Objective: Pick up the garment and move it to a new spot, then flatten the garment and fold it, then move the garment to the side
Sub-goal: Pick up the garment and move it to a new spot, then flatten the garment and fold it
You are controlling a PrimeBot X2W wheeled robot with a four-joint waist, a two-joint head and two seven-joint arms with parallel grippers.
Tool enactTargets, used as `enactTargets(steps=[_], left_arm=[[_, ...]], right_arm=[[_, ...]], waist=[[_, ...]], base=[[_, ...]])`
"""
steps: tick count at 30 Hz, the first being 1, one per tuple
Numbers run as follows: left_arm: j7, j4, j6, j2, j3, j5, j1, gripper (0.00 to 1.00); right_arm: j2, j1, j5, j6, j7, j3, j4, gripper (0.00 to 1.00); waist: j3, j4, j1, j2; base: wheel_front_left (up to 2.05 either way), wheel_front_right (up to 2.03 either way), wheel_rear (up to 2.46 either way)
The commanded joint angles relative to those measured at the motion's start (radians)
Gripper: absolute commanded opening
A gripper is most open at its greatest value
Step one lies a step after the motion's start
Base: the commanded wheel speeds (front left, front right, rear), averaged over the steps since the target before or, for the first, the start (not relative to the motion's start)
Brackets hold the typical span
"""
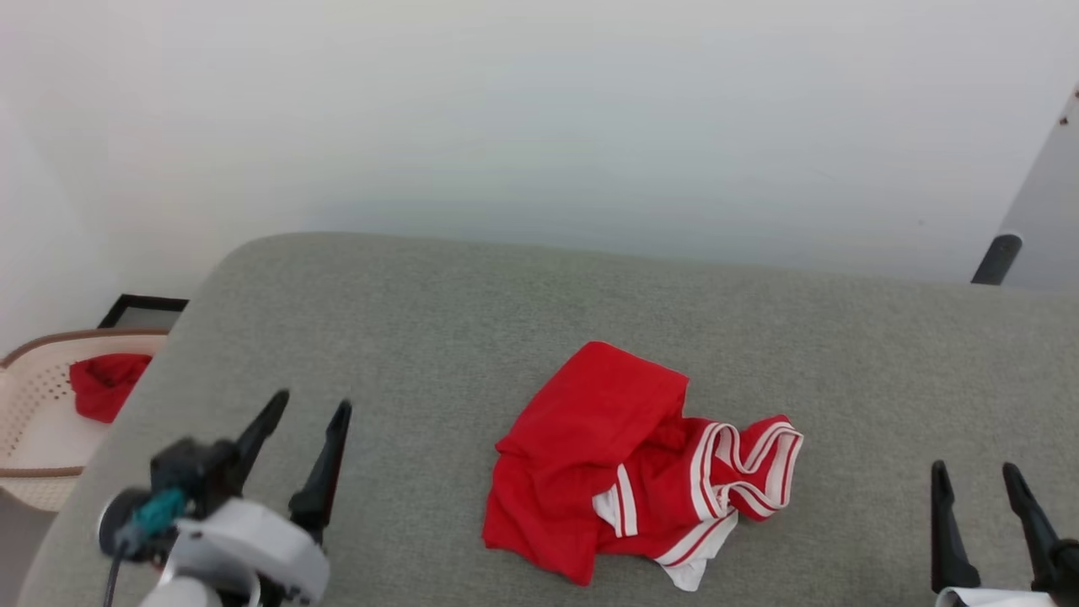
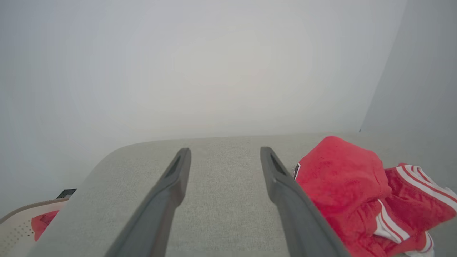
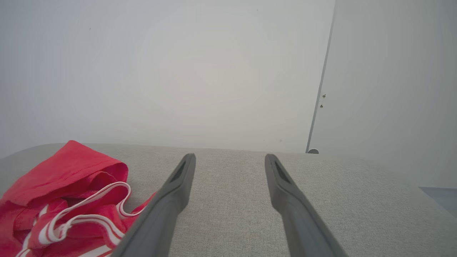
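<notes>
Nearest the camera, the left tool (image 1: 313, 400) is seen low on the left, its two dark fingers spread wide with nothing between them. The right tool (image 1: 974, 466) is matched on the lower right, jaws equally wide and nothing held. Both are poised over bare grey bench (image 1: 421, 320), well apart from the cloth.

Between them, a little further on, the garment (image 1: 607, 455) is found: a crumpled red heap on the bench, with striped trim and a scrap of white sleeve turned up on its right side. No grip has been taken, so the first step, the pick-up, is judged not yet begun. What seems called for next is for one tool or both to be brought inward and down onto a raised fold, then closed. Loose layers may be pinched unevenly.

Further off on the left, a basket (image 1: 25, 396) with a red cloth (image 1: 105, 384) in it is passed over. Beyond it, a plain wall (image 1: 539, 126) is seen.
</notes>
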Motion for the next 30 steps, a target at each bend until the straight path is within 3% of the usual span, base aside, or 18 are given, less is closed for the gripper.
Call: enactTargets(steps=[1,14,30], left_arm=[[-0.025,0.008,0.018,-0.001,0.01,0.008,0.032,1.0],[-0.083,0.016,0.034,-0.011,0.078,-0.01,0.124,1.0],[-0.079,-0.005,0.031,-0.011,0.081,-0.001,0.124,1.0]], right_arm=[[0.001,0.015,0.002,0.0,-0.005,-0.012,0.002,1.0],[0.002,0.06,0.019,0.0,-0.007,-0.044,-0.005,1.0],[0.003,0.051,0.019,0.0,-0.007,-0.023,-0.004,1.0]], waist=[[-0.014,0.014,0.0,0.0],[-0.031,0.039,0.0,0.0],[-0.021,0.02,0.0,0.0]], base=[[0.0,0.0,0.0],[0.0,0.0,0.0],[0.0,0.0,0.0]])
